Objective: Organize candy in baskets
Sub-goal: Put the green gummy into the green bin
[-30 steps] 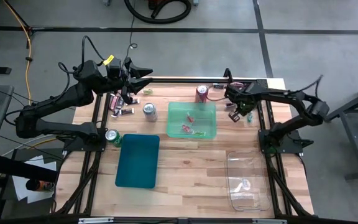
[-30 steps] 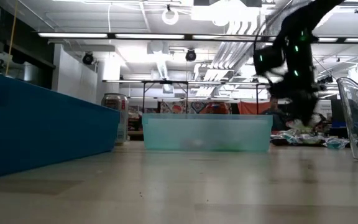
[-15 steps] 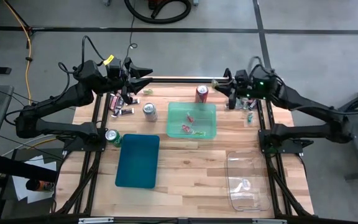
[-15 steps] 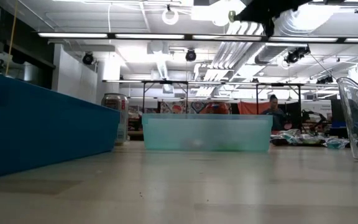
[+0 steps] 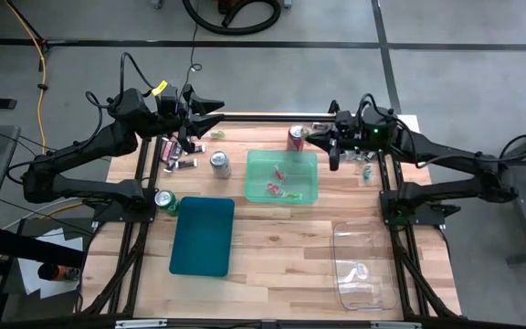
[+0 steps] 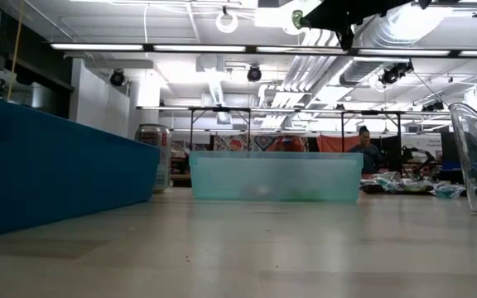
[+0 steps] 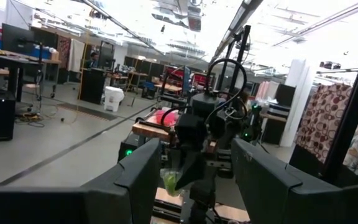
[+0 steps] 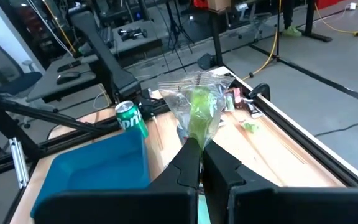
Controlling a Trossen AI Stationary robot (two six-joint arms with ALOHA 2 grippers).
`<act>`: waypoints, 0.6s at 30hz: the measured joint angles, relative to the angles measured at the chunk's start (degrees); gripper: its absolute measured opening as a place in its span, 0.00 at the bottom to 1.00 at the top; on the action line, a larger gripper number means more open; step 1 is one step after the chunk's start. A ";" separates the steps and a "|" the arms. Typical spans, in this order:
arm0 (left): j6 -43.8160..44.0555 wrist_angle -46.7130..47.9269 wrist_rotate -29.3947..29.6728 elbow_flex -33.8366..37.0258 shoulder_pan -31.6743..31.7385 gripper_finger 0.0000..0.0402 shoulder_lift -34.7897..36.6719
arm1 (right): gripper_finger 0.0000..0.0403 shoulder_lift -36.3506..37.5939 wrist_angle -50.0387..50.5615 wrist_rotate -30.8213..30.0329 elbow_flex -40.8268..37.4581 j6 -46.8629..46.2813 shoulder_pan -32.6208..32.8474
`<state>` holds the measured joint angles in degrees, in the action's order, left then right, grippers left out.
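My right gripper (image 5: 316,139) hangs high over the table's far side, beside the red soda can (image 5: 296,137), shut on a green candy in a clear wrapper (image 8: 197,111). The candy also shows in the low view as a green blob (image 6: 298,18). The light green basket (image 5: 282,176) holds a few red candies. The teal basket (image 5: 203,235) and the clear basket (image 5: 363,265) rest flat on the table nearer the front. My left gripper (image 5: 210,111) waits open and raised at the far left. My right gripper pinches the clear wrapper's near end (image 8: 193,138) between its two fingertips. The fingers lie nearly level and point toward the table's left. The green candy sticks out beyond the fingertips, lifted well clear of the table.
Loose candies lie at the far left (image 5: 179,153) and the far right (image 5: 365,164). A silver can (image 5: 219,163) and a green can (image 5: 165,200) stand left of the light green basket. Black frame rails run along both table sides.
My right gripper has risen from the candy pile at the far right, tipping from pointing down to nearly level. It has swung toward the table's left, near the red can, carrying the green candy clear of the table.
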<state>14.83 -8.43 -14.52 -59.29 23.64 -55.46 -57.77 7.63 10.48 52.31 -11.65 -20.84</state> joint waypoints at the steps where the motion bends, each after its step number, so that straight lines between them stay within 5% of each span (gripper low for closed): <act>1: 0.03 -0.11 0.00 0.00 0.00 0.46 0.00 | 0.00 -0.05 -0.27 0.00 0.00 -0.07 0.00; 7: 1.01 -2.69 0.07 0.00 0.00 0.46 0.02 | 0.00 -2.80 -1.82 -0.47 1.70 -1.84 0.03; 18: 1.03 -3.34 0.20 0.00 0.00 0.46 0.00 | 0.00 -18.56 8.98 -0.48 7.96 1.96 2.21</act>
<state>15.86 -11.77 -14.33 -59.29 23.64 -55.46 -76.33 16.61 10.00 60.27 -9.69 -18.63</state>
